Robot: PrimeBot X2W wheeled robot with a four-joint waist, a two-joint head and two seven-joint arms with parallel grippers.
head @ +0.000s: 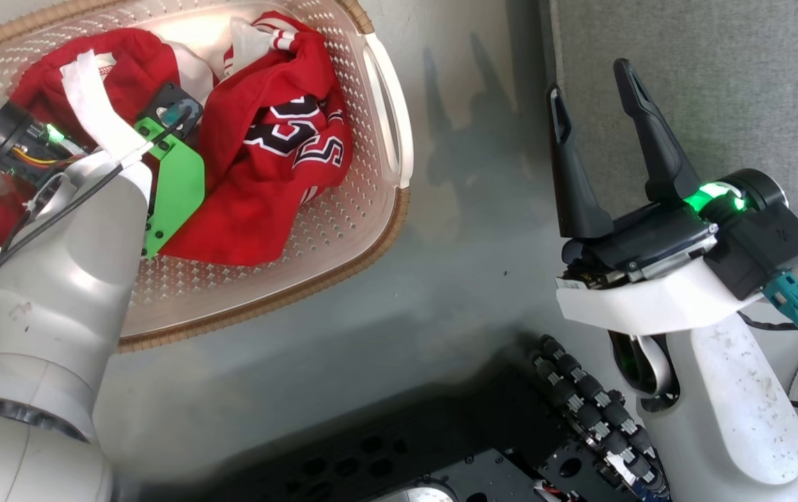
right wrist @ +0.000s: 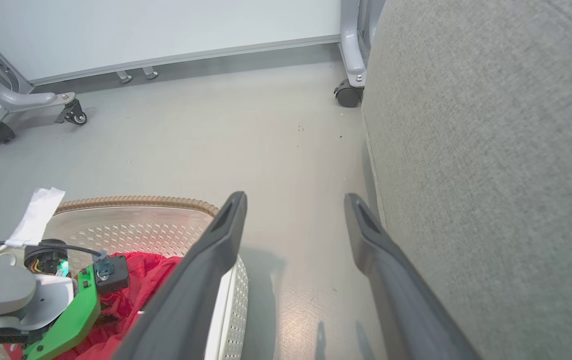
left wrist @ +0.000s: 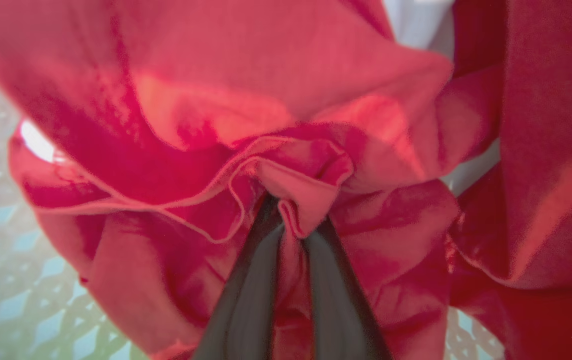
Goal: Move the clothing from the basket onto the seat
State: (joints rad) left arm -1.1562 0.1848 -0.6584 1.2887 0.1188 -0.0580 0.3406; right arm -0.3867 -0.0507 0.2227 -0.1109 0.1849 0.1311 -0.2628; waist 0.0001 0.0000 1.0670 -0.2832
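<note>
Grey floor (head: 468, 230) lies between seat (head: 705, 90) edge and basket (head: 287, 296) of clothing (head: 259, 202).

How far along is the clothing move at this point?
Done: nothing yet; both bright red fabric garments lie in the cream perforated plastic basket, none visible on the large grey fabric seat. In hand: the left gripper pinches a fold of red fabric inside the basket. Left: lift it, carry it to the seat, then fetch the other. The right gripper is open, idle.
</note>
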